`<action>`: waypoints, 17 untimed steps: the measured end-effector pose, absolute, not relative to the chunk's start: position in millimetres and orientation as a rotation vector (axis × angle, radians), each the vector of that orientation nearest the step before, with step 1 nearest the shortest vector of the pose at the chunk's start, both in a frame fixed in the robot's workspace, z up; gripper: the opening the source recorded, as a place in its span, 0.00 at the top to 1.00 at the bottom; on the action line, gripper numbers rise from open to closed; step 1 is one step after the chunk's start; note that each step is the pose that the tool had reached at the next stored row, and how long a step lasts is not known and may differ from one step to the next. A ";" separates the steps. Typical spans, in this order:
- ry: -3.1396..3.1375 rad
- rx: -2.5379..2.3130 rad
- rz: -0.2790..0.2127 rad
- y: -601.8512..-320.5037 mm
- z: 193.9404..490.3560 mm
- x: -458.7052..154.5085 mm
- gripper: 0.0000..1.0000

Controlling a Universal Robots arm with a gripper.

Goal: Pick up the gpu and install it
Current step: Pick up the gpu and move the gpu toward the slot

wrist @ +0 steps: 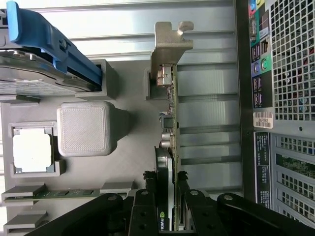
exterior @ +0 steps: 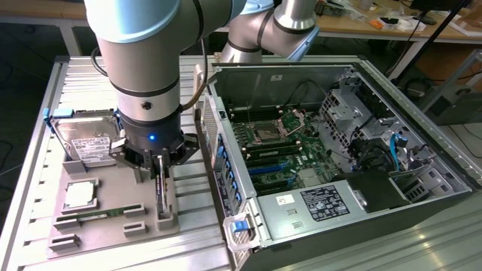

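One card: your hand (wrist: pixel 165 174) is clamping the gpu (wrist: pixel 168 120) edge-on; be keeping it upright, lifting straight off its stand (exterior: pixel 166 220).

gpu (exterior: pixel 161 197), upright on edge, silvery end bracket

My arm (exterior: pixel 139 62) reaches straight down, wrist vertical, my fingers (wrist: pixel 143 214) closed against both faces of the gpu (wrist: pixel 170 120).
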State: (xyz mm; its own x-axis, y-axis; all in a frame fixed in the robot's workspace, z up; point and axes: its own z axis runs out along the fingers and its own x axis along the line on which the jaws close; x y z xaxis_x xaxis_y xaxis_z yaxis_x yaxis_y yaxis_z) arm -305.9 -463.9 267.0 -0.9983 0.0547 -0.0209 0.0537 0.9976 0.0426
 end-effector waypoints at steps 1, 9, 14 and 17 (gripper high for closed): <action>3.118 0.085 0.066 -463.9 267.1 -305.9 0.73; 3.118 0.085 0.065 -463.9 269.6 -305.9 0.73; 3.118 0.085 0.066 -463.9 270.9 -305.9 0.73; 3.118 0.085 0.066 -463.9 272.0 -305.9 0.73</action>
State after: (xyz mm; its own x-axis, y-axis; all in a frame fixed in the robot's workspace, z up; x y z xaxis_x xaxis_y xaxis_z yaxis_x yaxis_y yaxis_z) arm -305.9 -463.9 272.0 -0.9983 0.0547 -0.0209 0.0537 0.9976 0.0426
